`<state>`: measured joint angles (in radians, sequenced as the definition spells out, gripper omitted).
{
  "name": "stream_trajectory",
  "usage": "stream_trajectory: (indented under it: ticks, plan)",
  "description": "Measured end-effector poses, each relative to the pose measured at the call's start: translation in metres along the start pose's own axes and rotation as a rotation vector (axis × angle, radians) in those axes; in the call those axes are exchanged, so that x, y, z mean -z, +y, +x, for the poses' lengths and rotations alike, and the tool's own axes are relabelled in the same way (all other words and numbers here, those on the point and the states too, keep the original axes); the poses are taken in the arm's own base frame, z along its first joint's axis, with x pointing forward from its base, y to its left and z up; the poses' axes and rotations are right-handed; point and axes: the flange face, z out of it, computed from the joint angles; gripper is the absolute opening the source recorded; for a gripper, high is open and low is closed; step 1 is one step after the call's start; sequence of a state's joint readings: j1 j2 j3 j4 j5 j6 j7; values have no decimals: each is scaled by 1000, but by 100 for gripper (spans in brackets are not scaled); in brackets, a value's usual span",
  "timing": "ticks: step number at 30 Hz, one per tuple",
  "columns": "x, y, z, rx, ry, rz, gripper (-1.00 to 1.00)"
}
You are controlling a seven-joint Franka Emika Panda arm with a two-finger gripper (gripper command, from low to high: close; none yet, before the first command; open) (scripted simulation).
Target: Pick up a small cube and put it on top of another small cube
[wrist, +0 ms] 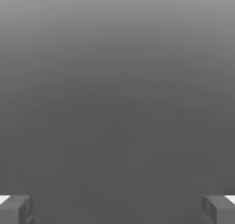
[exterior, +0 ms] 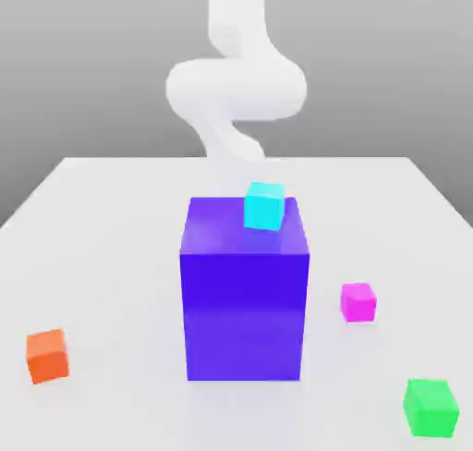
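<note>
The white bench (exterior: 120,246) carries a blue block (exterior: 244,315) at centre, orange cube (exterior: 47,357) lower left, magenta (exterior: 358,303) and green (exterior: 430,408) cubes lower right.

Cube (exterior: 265,206) cyan; block (exterior: 244,301) blue; cube (exterior: 430,408) green.

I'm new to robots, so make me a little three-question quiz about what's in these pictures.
1. True or false: the cyan cube sits on the big blue block.
2. Which small cube is farthest to the exterior view's left: orange, magenta or green?
3. Fill in: the claw has its fingers spread ____, with nothing between them.

Key: 1. True. 2. Orange. 3. Apart.
</note>
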<state>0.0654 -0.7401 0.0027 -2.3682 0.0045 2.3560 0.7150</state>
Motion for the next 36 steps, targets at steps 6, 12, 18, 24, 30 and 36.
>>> stream_trajectory:
  ticks: [6,12,18,24,30,36]
  plan:
    - [-134,-12,-109,395,-239,-22,0]
    - [-223,15,-255,826,-478,-15,0]
    - [-260,102,-412,1331,-743,18,0]
    - [-289,138,-457,1433,-801,34,0]
    - [-309,153,-471,1435,-800,30,-100]
    - [-306,151,-469,1435,-801,29,-100]
